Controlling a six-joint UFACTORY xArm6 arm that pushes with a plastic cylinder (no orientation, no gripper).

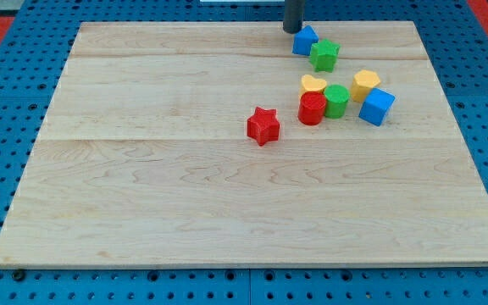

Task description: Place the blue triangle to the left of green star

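The blue triangle [304,40] lies near the view's top, right of centre. It touches the green star [324,55], which sits just to its lower right. My tip [293,30] stands at the triangle's upper left edge, touching or almost touching it. The rod rises out of the view's top.
A cluster lies below the star: a yellow heart [313,84], a red cylinder [312,108], a green cylinder [336,101], a yellow block [365,85] and a blue cube [377,107]. A red star [263,125] sits alone near the centre. The wooden board [142,195] ends just above my tip.
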